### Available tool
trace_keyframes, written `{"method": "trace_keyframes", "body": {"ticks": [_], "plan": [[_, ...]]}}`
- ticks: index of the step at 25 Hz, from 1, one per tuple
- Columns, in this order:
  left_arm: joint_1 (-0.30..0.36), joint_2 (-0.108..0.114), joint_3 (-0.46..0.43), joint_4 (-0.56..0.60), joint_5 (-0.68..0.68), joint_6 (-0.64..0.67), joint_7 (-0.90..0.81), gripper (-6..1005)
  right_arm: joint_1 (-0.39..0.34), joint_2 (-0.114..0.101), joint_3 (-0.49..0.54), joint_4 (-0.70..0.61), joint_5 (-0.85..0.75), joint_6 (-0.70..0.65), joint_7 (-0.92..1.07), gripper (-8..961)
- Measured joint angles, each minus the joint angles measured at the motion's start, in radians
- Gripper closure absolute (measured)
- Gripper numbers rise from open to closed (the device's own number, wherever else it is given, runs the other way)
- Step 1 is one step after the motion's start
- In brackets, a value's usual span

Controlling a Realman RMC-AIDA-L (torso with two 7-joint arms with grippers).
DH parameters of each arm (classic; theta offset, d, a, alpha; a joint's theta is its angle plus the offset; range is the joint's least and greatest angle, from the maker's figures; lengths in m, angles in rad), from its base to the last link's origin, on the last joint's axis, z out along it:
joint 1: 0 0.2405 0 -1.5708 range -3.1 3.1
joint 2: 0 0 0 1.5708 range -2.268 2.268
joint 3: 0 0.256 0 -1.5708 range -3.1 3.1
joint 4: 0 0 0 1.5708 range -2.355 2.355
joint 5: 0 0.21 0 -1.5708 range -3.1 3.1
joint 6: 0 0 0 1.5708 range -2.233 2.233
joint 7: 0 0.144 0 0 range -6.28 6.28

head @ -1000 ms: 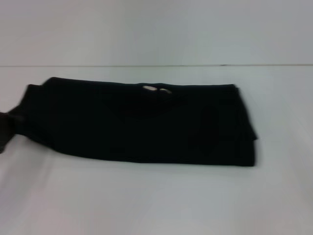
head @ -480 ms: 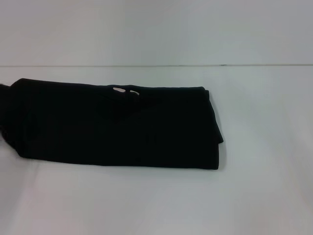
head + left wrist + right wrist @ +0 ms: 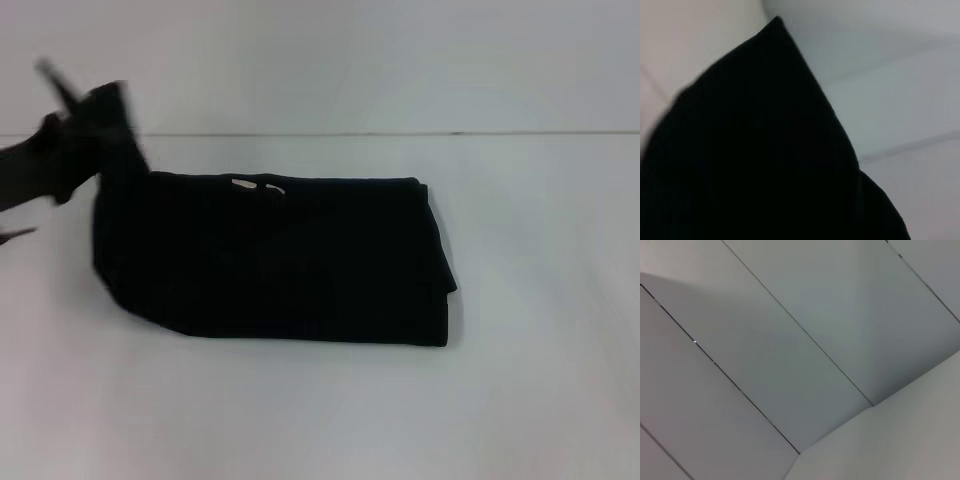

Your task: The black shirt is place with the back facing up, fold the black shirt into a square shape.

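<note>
Left claw point(image 3: 90, 125) hangs raised at the far left edge of the head view, above the surface point(image 3: 320, 410), with a lifted corner of the black shirt point(image 3: 280, 260) drawn up to it. It looks clamped on that cloth, though motion blur hides the fingers themselves. In the left wrist view black fabric point(image 3: 755, 150) fills most of the picture, rising to a peak against a pale background.

Most of the shirt lies flat on the white surface as a wide folded band, slightly left of centre in the head view. Its right end shows stacked layers at a squared edge, and a small cream patch point(image 3: 257, 184) shows at the far long edge. The left end lifts off the surface toward the claw.

Behind the surface a plain pale wall point(image 3: 350, 60) meets it along a thin dark line. The right wrist view shows only grey panels point(image 3: 790, 340) crossed by thin dark seams; the right claw shows in no view.
</note>
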Motion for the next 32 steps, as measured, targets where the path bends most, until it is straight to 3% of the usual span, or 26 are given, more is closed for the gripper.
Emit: {"method": "trace_keyframes", "body": {"ticks": [6,13,15,19,26,29,32], "plan": [[-0.07,-0.038,0.103,0.043,-0.016,0.055,0.003,982,0.0,0.0,0.0,0.0,0.0,0.001,0.0,338],[-0.108,-0.132,0.299,0.041,-0.068,-0.027,0.044,981,0.005,0.002,0.0,0.002,0.0,0.004,0.0,339],[-0.117,-0.146,0.382,-0.004,-0.094,-0.083,0.08,981,0.008,0.002,0.0,0.007,-0.001,0.004,0.0,339],[-0.144,-0.146,0.527,-0.153,-0.173,-0.182,0.203,961,0.01,0.002,-0.002,0.013,-0.005,0.014,0.0,340],[-0.185,-0.145,0.674,-0.223,-0.195,-0.188,0.332,889,0.011,0.002,-0.002,0.014,-0.017,0.025,0.0,341],[-0.181,-0.133,0.678,-0.206,-0.198,-0.151,0.307,836,0.013,0.0,-0.004,0.014,-0.033,0.026,0.004,341],[-0.136,-0.107,0.595,-0.145,-0.228,-0.03,0.27,784,0.018,-0.006,-0.005,0.014,-0.061,0.027,0.025,342]]}}
